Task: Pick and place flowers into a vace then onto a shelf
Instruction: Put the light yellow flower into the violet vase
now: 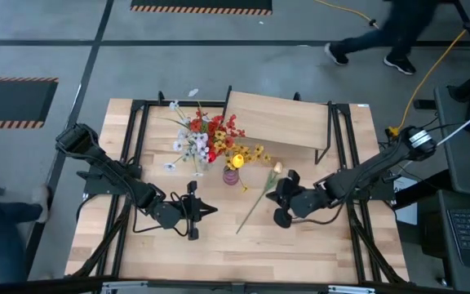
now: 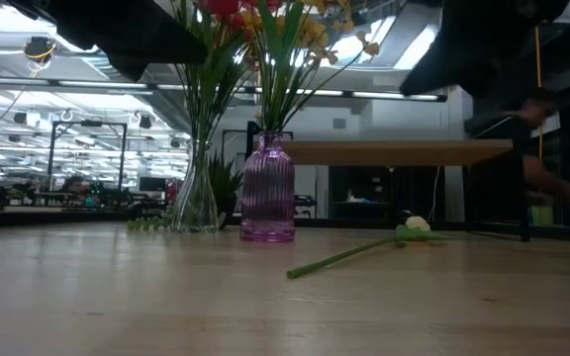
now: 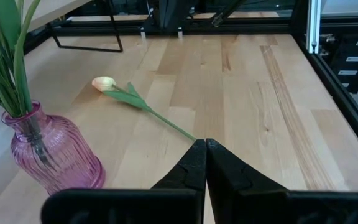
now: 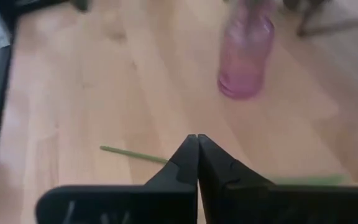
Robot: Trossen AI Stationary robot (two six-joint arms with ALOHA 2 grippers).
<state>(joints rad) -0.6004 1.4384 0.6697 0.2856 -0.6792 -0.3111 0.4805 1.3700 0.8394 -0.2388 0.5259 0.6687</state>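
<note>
A: What are the objects made of, and what are their shapes?
B: A ribbed pink glass vase [image 2: 266, 201] stands on the pale plank tabletop [image 1: 300, 245], holding green stems with yellow and red blossoms [image 1: 247, 155]. Just beside it a clear glass vase [image 2: 197, 198] holds the bunch with white and red blossoms [image 1: 198, 135]. One loose flower [image 3: 132, 98], a thin green stem with a cream bud, lies flat on the wood. The shelf [image 1: 280, 122] is a light wooden board on thin black legs, at the far side of the table.

A: Where are the grippers, and how do their fingers stand?
B: The left gripper [image 1: 210, 211] hangs over bare wood on the near side of the vases, its dark fingers pressed together with nothing between them. The right gripper [image 1: 282, 198] is just beside the loose flower's bud end, fingers likewise together and empty; the stem lies on the table, apart from them.

A: How much free room is there?
B: Open tabletop lies between the two grippers and toward the near edge. A black frame [image 1: 357, 237] runs along the table's sides.

A: What does each view add?
B: The low view shows the clear space under the shelf and the stem resting on the wood. The left wrist view shows the vase's ribbing and the flower's leaf. The right wrist view shows the stem crossing behind its closed fingertips.
</note>
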